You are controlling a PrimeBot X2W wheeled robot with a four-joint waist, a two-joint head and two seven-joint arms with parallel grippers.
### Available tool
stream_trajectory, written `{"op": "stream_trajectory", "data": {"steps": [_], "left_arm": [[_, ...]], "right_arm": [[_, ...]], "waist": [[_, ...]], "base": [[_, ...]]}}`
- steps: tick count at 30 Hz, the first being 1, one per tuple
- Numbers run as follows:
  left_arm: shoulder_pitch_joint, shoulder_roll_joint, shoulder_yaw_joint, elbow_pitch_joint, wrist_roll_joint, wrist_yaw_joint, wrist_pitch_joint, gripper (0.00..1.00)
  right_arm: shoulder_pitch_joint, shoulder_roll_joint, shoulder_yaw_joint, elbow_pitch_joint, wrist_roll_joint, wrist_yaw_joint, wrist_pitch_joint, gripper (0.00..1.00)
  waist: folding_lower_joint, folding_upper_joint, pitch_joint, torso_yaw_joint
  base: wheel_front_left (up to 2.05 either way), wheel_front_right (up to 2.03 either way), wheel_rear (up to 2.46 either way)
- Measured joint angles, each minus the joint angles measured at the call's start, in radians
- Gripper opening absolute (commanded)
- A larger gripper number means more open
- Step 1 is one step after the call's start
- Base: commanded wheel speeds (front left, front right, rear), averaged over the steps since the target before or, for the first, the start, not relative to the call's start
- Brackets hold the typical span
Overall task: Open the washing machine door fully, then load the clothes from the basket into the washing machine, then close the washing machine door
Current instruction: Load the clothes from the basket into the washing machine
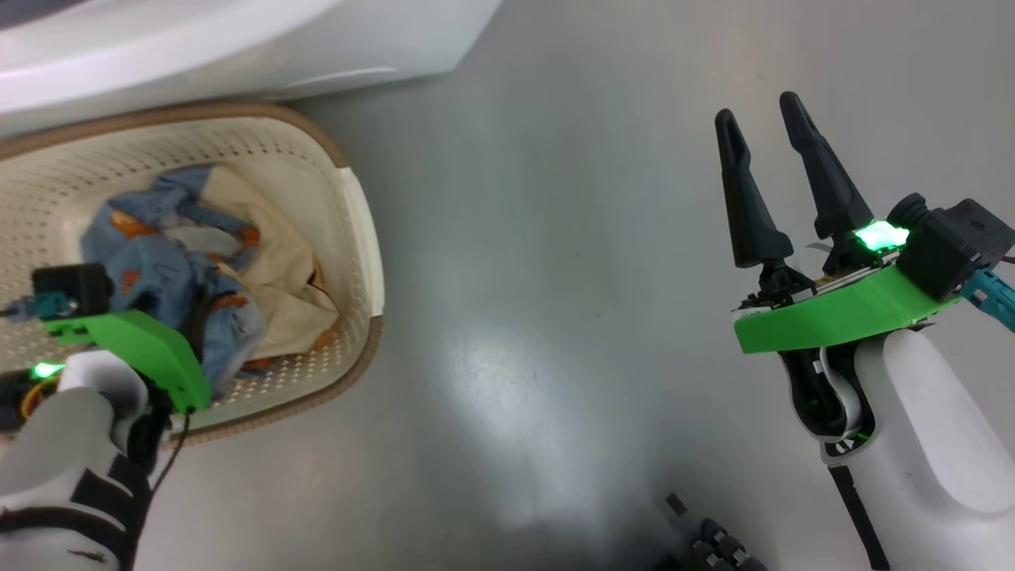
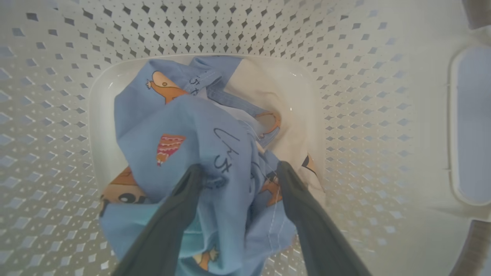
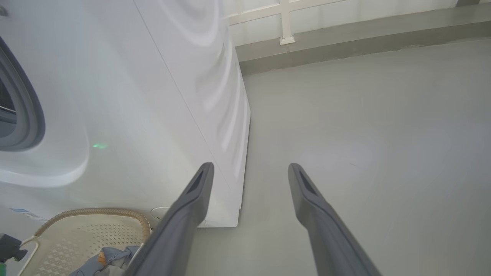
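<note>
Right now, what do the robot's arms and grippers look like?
The right gripper and left gripper each have two long dark pointed fingers. Behind them sits a bright green plate, a glowing green light, a black box and a teal plug. The forearms are smooth white.

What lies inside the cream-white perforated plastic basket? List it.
Light blue fabric pieces with orange cartoon figures, lying partly over a cream-white piece; the left gripper, open, straddles a blue fold. Whatever lies beneath the heap, and most of the basket floor, is covered.
</note>
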Motion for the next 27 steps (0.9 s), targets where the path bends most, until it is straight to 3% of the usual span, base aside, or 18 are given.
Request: {"op": "stream_trajectory", "data": {"steps": [14, 20, 21, 22, 23, 27], "left_arm": [[-0.08, 0.032, -0.008, 0.041, -0.009, -0.003, 0.048, 1.0], [-0.108, 0.041, -0.027, 0.048, -0.009, 0.005, 0.121, 1.0], [-0.108, 0.044, -0.027, 0.049, -0.009, 0.006, 0.128, 0.54], [-0.108, 0.047, -0.027, 0.049, -0.009, 0.008, 0.133, 0.35], [-0.109, 0.05, -0.027, 0.05, -0.009, 0.014, 0.136, 0.0], [-0.122, 0.052, -0.027, 0.053, -0.014, 0.014, 0.117, 0.0]], "right_arm": [[-0.009, 0.014, 0.002, -0.023, -0.018, 0.0, 0.0, 1.0], [-0.027, 0.017, 0.01, -0.025, -0.018, 0.0, 0.0, 1.0], [-0.027, 0.017, 0.01, -0.025, -0.018, 0.0, 0.0, 1.0], [-0.027, 0.017, 0.01, -0.025, -0.018, 0.0, 0.0, 1.0], [-0.027, 0.017, 0.01, -0.025, -0.017, 0.0, 0.0, 1.0], [-0.028, 0.018, 0.008, -0.025, -0.018, 0.0, 0.0, 1.0]], "waist": [[0.0, 0.0, 0.105, -0.056], [0.0, 0.0, 0.138, -0.073], [0.0, 0.0, 0.141, -0.076], [0.0, 0.0, 0.143, -0.078], [0.0, 0.0, 0.144, -0.081], [0.0, 0.0, 0.144, -0.085]], "base": [[0.0, 0.0, 0.0], [0.0, 0.0, 0.0], [0.0, 0.0, 0.0], [0.0, 0.0, 0.0], [0.0, 0.0, 0.0], [0.0, 0.0, 0.0]]}}
